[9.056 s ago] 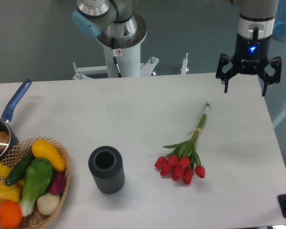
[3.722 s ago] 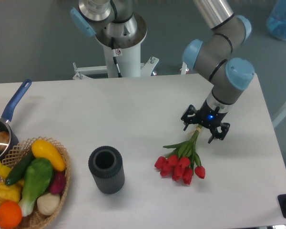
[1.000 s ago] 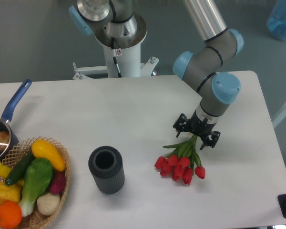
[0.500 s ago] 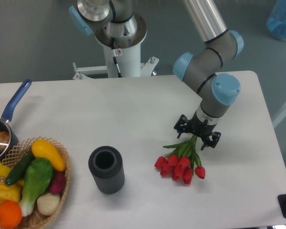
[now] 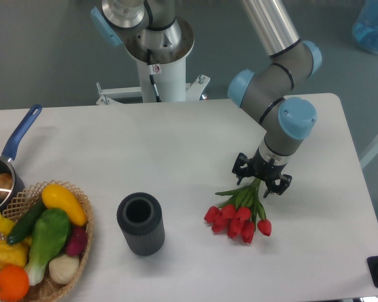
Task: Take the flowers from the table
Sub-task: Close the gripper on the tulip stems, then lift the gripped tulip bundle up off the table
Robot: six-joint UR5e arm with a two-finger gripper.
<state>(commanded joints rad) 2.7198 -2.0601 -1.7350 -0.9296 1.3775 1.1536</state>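
Observation:
The flowers (image 5: pixel 239 221), a bunch of red tulips with green leaves, lie on the white table (image 5: pixel 176 151) right of centre, blooms toward the front. Their thin stems run up and to the right, under my gripper (image 5: pixel 261 178). The gripper is low over the stems just above the leaves, with a black finger (image 5: pixel 240 165) splayed out on each side of them. It looks open, straddling the stems. The upper part of the stems is hidden beneath the gripper and wrist.
A dark ribbed cylinder (image 5: pixel 140 223) stands upright left of the tulips. A wicker basket (image 5: pixel 82 207) of colourful vegetables sits at the front left, with a blue-handled pan (image 5: pixel 12 148) behind it. The arm's base (image 5: pixel 157 63) rises at the table's back edge.
Since the earliest frame the arm has swung down from the back right corner onto the stems. Over the last second the gripper has only shifted slightly; the tulips have not moved.

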